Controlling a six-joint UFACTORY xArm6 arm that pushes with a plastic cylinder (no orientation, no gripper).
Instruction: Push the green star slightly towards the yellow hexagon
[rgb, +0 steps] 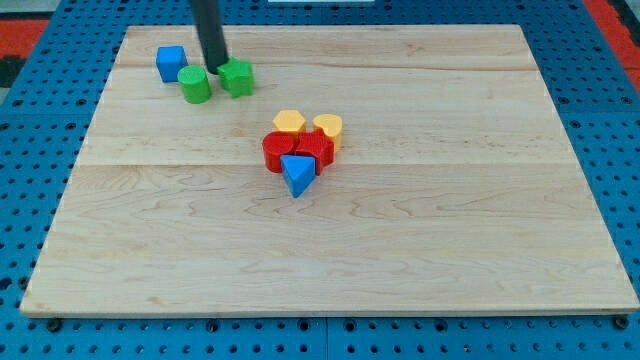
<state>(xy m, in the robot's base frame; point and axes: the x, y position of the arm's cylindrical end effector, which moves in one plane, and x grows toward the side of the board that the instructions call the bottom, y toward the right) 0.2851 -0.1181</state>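
Observation:
The green star (238, 77) sits near the board's top left. A green cylinder (195, 85) stands just to its left. My tip (215, 64) is between the two, touching or nearly touching the star's left side. The yellow hexagon (289, 122) lies lower right of the star, near the board's middle, at the top of a tight cluster.
A blue cube (171, 63) sits left of the green cylinder. The cluster also holds a yellow heart-like block (328, 128), two red blocks (277, 150) (317, 149) and a blue triangle (297, 173). The wooden board (450, 220) lies on a blue pegboard.

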